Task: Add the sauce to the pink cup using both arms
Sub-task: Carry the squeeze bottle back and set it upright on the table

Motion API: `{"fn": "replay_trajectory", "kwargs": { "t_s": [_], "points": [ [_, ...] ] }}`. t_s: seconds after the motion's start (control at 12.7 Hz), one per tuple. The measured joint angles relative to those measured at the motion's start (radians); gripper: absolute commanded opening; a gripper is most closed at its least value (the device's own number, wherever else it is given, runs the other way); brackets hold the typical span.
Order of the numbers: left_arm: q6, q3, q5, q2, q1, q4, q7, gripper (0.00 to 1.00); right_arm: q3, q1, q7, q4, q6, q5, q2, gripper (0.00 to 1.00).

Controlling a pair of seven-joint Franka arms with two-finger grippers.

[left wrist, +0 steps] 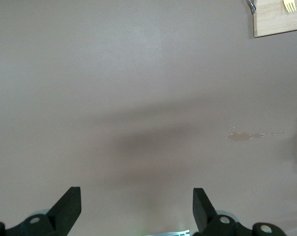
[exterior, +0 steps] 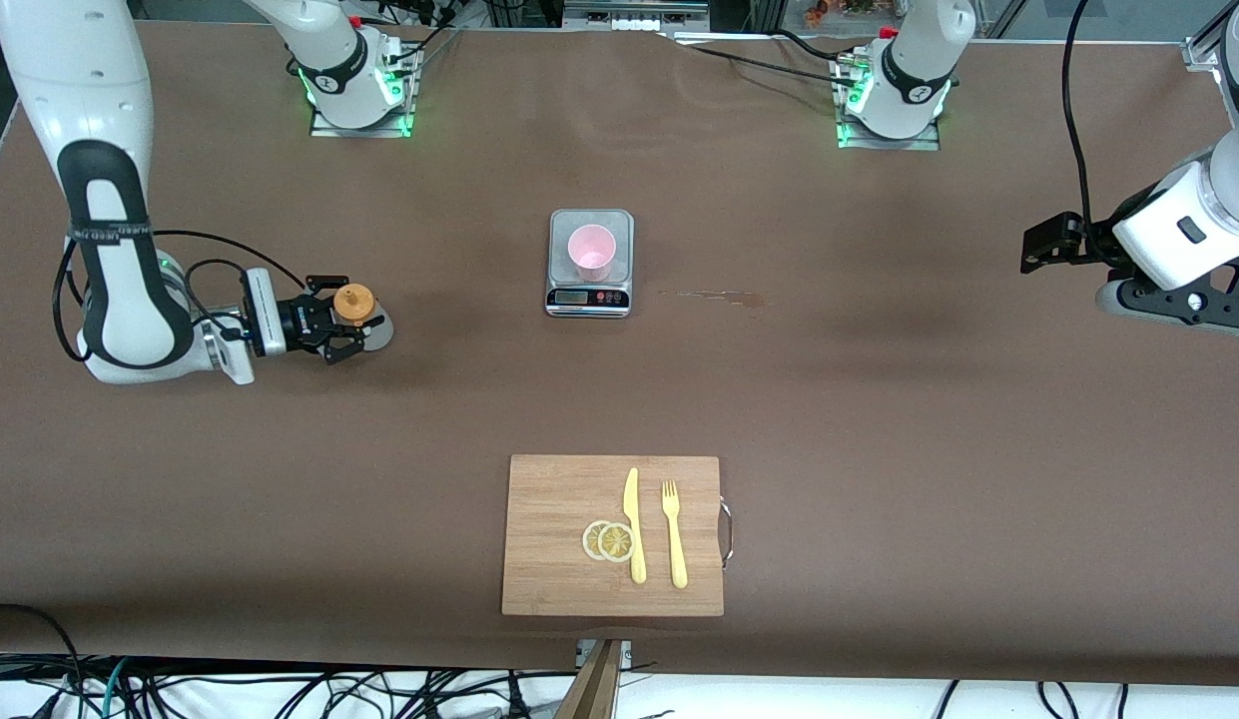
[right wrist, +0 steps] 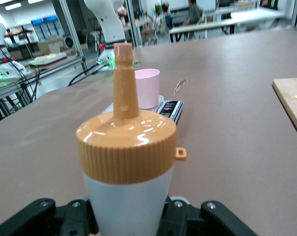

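Front view: on the brown-covered desk [exterior: 879,419], a small pale pink translucent plastic cup [exterior: 591,252] stands upright on a small silver digital kitchen scale [exterior: 590,264] at mid-desk. Toward the right arm's end, the right gripper [exterior: 341,325] is clenched around a whitish translucent squeeze bottle with an orange nozzle cap [exterior: 357,308], which is held upright above the desk. A thin pale streak of spilled liquid [exterior: 714,296] lies on the desk beside the scale, toward the left arm's end. Nearer the camera sits a bamboo cutting board [exterior: 559,499] carrying a yellow plastic knife [exterior: 633,526], a yellow plastic fork [exterior: 673,532] and two lemon slices [exterior: 608,540]. The left gripper [exterior: 1053,243] waits over the desk at the left arm's end.

Left wrist view: the left gripper [left wrist: 137,204] is released, its fingers [left wrist: 69,205] spread wide over bare desk; the streak [left wrist: 246,136] and a corner of the board [left wrist: 276,19] show.

Right wrist view: the bottle [right wrist: 126,162] fills the foreground, gripped at its whitish body; the cup [right wrist: 147,87] stands on the scale [right wrist: 169,108], well apart from it.
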Motion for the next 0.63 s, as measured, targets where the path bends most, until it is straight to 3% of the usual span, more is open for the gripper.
{"fn": "replay_trajectory", "kwargs": {
  "t_s": [0.32, 0.63],
  "points": [
    [0.0, 0.0, 0.0, 0.0, 0.0, 0.0, 0.0, 1.0, 0.0, -0.034, -0.112, 0.003, -0.063, 0.058, 0.09, 0.27],
    [0.0, 0.0, 0.0, 0.004, 0.0, 0.0, 0.0, 1.0, 0.0, -0.034, -0.137, 0.005, -0.069, 0.077, 0.103, 0.27]
  ]
}}
